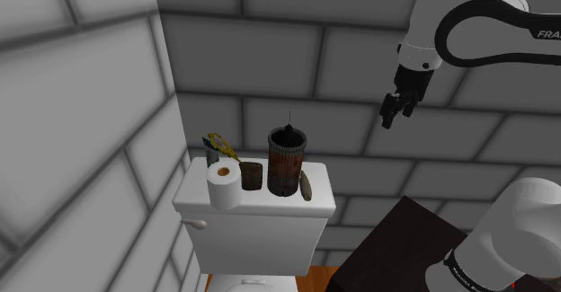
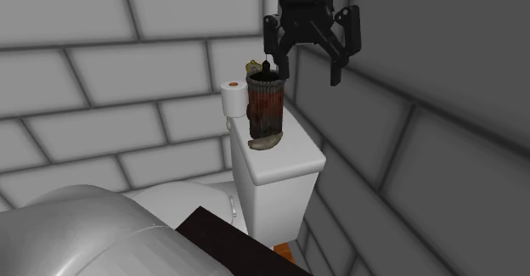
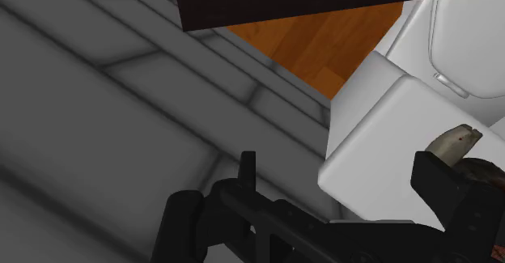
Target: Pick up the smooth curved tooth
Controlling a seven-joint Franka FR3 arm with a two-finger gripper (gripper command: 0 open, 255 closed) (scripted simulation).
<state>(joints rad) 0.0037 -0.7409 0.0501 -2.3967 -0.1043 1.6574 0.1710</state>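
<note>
The tooth [image 1: 307, 186] is a pale grey-tan curved piece lying on the lid of the white toilet tank [image 1: 261, 232], at the lid's end toward the shoulder view's right. It rests beside a tall dark rusty cylinder [image 1: 286, 162]. In the second exterior view the tooth [image 2: 266, 141] lies at the foot of that cylinder [image 2: 267, 104]. My black gripper [image 1: 396, 110] hangs open in the air, above the tank and off to the shoulder view's right, holding nothing. From the wrist, the tooth's tip [image 3: 453, 140] shows just past one finger [image 3: 437, 180], on the tank lid [image 3: 380, 132].
A toilet paper roll [image 1: 224, 184], a small brown can [image 1: 253, 176] and a yellowish object [image 1: 218, 145] share the tank lid. Grey tiled walls [image 1: 81, 137] close in behind and beside the tank. The dark stand [image 1: 396, 245] sits low at the right, over an orange floor [image 3: 307, 43].
</note>
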